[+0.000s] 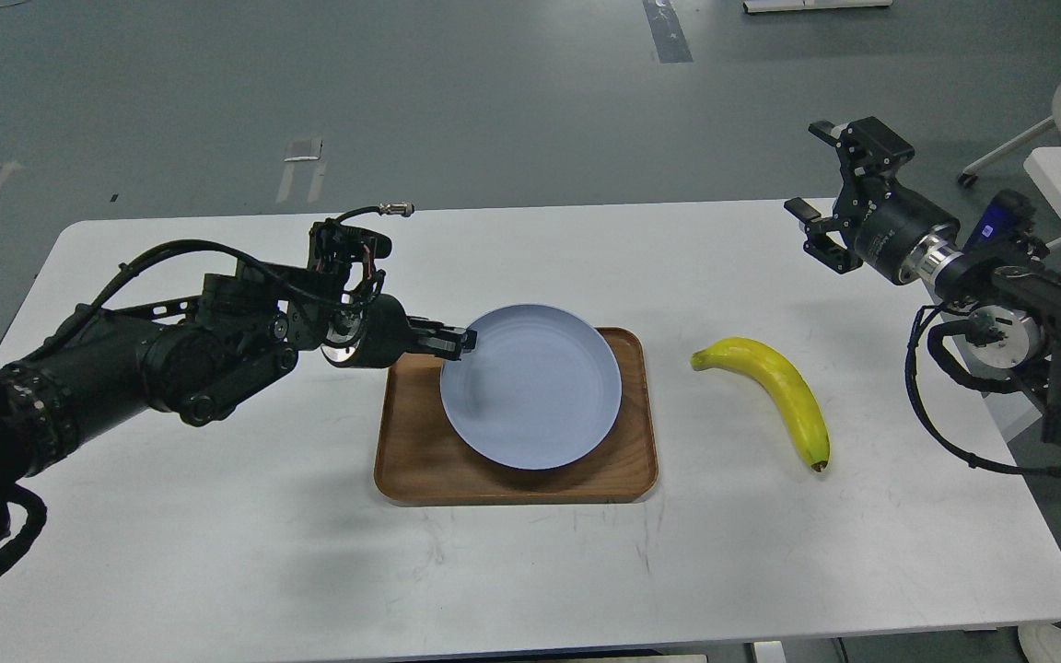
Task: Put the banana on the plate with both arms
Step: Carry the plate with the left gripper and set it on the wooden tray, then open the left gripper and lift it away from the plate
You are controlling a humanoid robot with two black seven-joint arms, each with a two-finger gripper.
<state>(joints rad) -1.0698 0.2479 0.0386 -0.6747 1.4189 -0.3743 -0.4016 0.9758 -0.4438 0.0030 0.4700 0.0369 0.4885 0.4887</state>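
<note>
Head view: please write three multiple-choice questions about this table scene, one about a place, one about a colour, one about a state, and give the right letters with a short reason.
1. Where does the banana lie?
A. on the plate
B. on the white table, to the right of the tray
C. in the right gripper

2. What colour is the plate?
A. pale blue
B. red
C. dark green

3. What is the left gripper doing?
A. hanging high above the banana
B. resting on the floor
C. closed on the plate's left rim

Answers:
1. B: the banana lies on the bare table, apart from the wooden tray.
2. A: the plate on the tray is pale blue.
3. C: its fingertips pinch the rim, while the right gripper hangs open above the table's far right corner.
</note>
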